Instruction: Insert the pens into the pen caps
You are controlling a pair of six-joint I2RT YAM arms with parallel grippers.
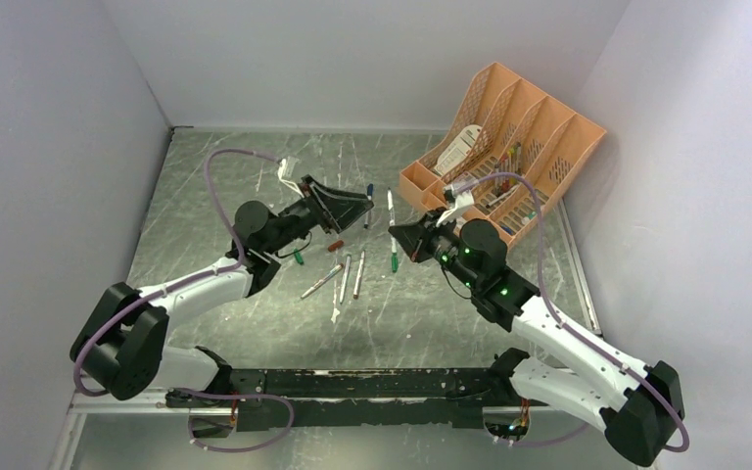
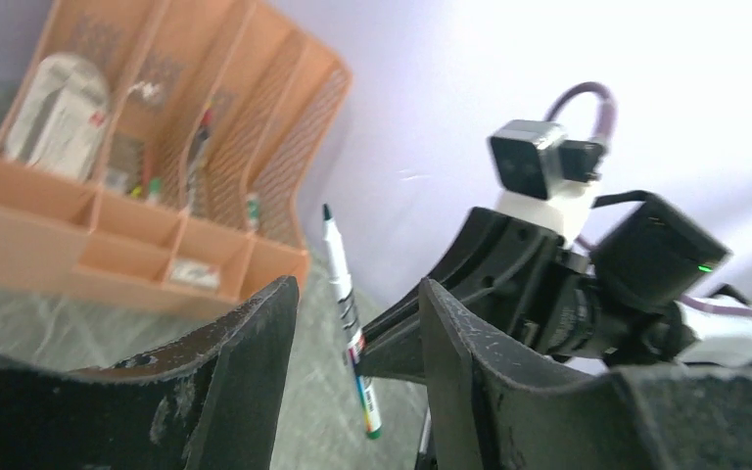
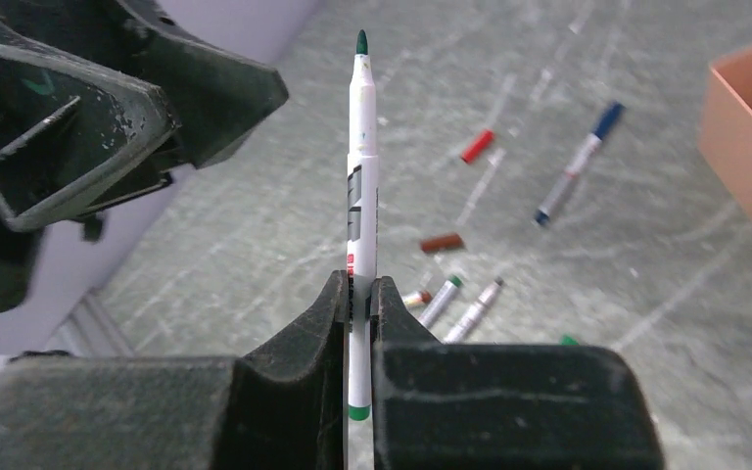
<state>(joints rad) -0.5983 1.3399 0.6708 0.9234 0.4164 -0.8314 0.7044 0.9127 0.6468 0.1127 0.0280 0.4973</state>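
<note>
Pinching a green-tipped pen (image 3: 362, 147) upright, right pincer (image 3: 360, 289) — left pincer (image 2: 357, 294) spread nearby, pen's lower end in view.

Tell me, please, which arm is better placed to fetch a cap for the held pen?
Left. The right gripper is shut on the green-tipped pen, so it is busy. The left gripper stands open and empty, and what looks like a green cap lies near that arm.

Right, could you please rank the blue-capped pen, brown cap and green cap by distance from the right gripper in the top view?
1. blue-capped pen, just up-left of the right gripper.
2. brown cap, further left.
3. green cap, farthest left.
</note>
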